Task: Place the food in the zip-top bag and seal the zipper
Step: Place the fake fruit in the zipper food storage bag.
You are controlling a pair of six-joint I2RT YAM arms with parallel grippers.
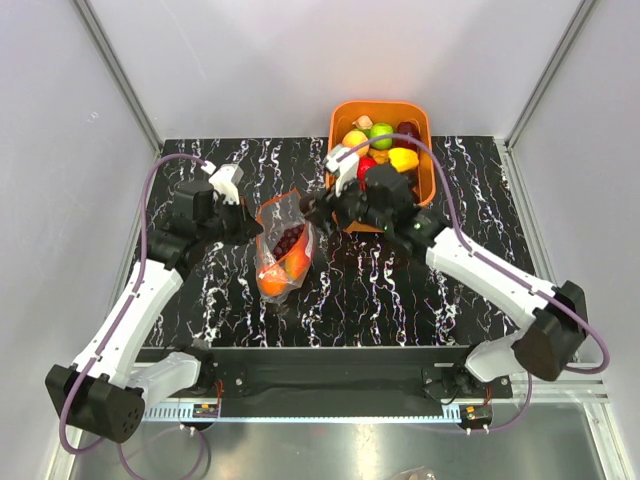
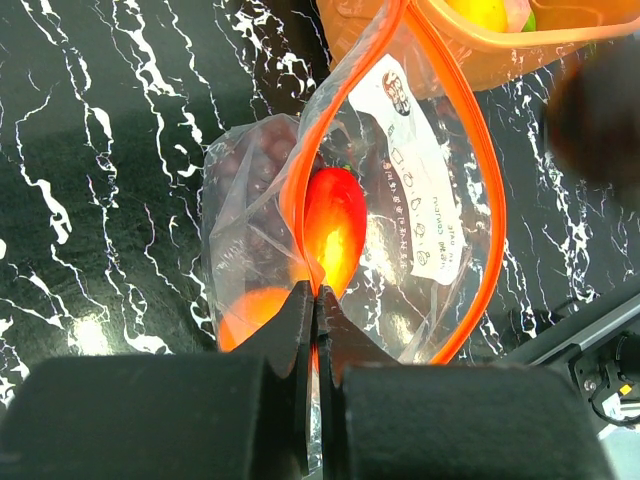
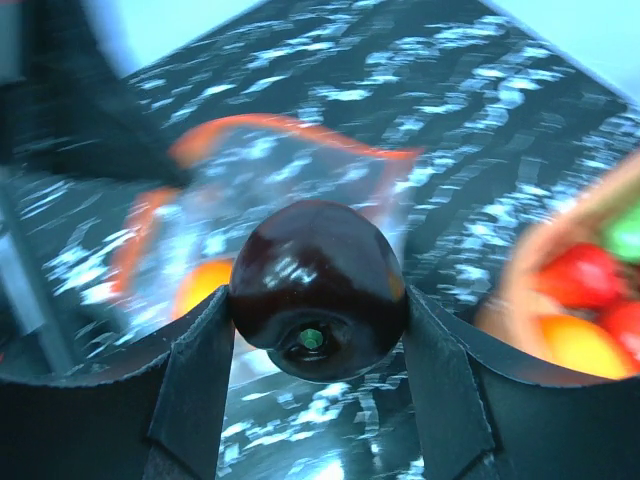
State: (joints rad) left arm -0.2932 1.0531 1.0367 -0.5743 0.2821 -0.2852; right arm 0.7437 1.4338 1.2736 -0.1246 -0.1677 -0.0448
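The left fingers (image 2: 300,330) are pressed together on the zipper (image 2: 490,200), pinching one side of that red-orange strip at its near end. The rest of the strip bows out into an open loop. The right fingers (image 3: 200,390) clamp a dark round fruit (image 3: 315,280), glossy and deep maroon, one pad on each side of it. They hold it above the desk (image 1: 400,290), just beside the far right edge of the zip-top bag (image 2: 420,230). The bag lies on the black marbled surface between the two arms, mouth open. Inside it are a red-orange piece (image 2: 335,225), a purple grape bunch (image 2: 250,170) and an orange piece (image 2: 250,315). Close behind the bag stands the orange basket (image 1: 345,115), holding a green fruit (image 1: 381,135), a yellow fruit (image 1: 403,158) and other pieces.
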